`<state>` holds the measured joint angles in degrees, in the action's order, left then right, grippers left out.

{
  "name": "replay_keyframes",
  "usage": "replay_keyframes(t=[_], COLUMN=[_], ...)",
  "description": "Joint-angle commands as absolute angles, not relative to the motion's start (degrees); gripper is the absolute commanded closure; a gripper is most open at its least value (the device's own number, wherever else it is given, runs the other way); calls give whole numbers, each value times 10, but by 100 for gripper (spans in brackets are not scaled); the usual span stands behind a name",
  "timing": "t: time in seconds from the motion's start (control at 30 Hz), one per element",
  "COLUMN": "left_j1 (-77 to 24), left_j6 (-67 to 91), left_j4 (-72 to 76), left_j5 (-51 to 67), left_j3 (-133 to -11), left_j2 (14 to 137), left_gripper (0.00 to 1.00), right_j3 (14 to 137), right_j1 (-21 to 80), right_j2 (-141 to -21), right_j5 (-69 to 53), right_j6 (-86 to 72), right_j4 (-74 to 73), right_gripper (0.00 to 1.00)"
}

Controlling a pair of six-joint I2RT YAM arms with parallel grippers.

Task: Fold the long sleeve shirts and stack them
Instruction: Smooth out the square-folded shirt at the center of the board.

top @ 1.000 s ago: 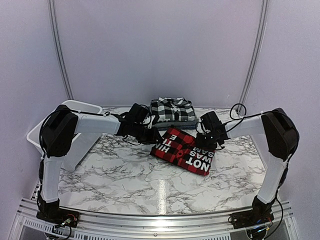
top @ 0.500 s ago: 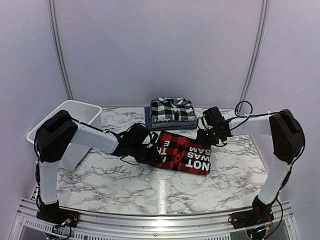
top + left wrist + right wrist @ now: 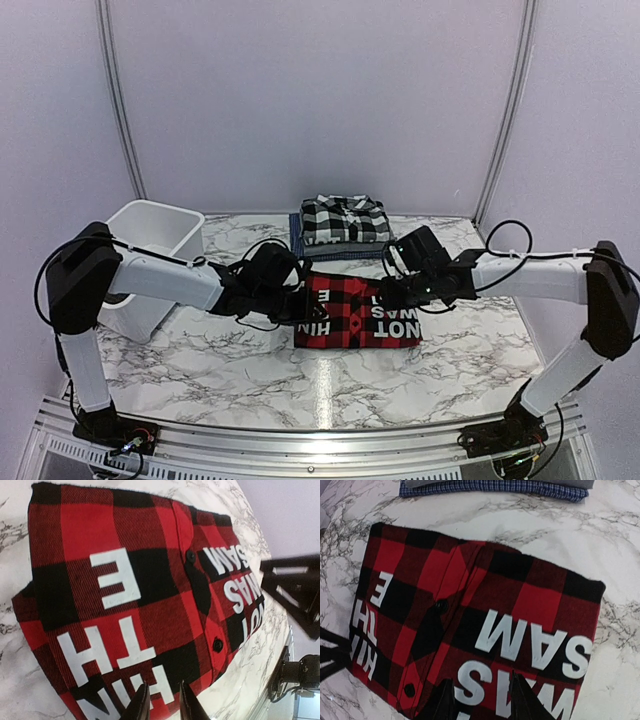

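Observation:
The red-and-black buffalo check shirt [image 3: 355,312] lies folded flat mid-table, white letters up. It fills the left wrist view [image 3: 125,595] and the right wrist view [image 3: 480,605]. My left gripper [image 3: 296,305] is at its left edge, jaws a little apart over the cloth [image 3: 162,702], holding nothing. My right gripper [image 3: 388,296] is over its right part, jaws apart [image 3: 480,700], holding nothing. Behind it is a stack with the black-and-white plaid shirt [image 3: 345,220] on top and a blue shirt [image 3: 297,238] beneath; the blue edge shows in the right wrist view [image 3: 495,487].
A white plastic tub [image 3: 150,235] stands at the left back, behind my left arm. The marble table [image 3: 330,375] runs to a metal rail at the near edge. Purple walls close in on three sides.
The red-and-black shirt has turned from tilted to square with the table edge and shifted a little nearer and left. Both arms have moved nearer with it.

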<state>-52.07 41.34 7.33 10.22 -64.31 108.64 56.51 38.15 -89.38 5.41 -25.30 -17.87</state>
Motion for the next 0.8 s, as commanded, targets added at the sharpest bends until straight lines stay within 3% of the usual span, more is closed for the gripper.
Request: replay_keyframes(t=[0.0, 0.33, 0.57, 0.77], left_j1=[-506, -454, -429, -417], left_j6=[405, 389, 386, 381], left_j4=[50, 54, 53, 55], left_j5=[95, 106, 102, 110], left_j3=[-690, -755, -753, -725], left_j2=[1088, 1182, 1192, 1162], left_gripper=[76, 76, 76, 75], right_j3=[505, 405, 421, 474], right_j1=[409, 413, 413, 397], right_j2=[-841, -839, -836, -807], right_j5=[60, 48, 52, 81], right_j6=[-302, -339, -331, -303], right_j4=[-205, -155, -171, -205], right_gripper=[65, 66, 65, 57])
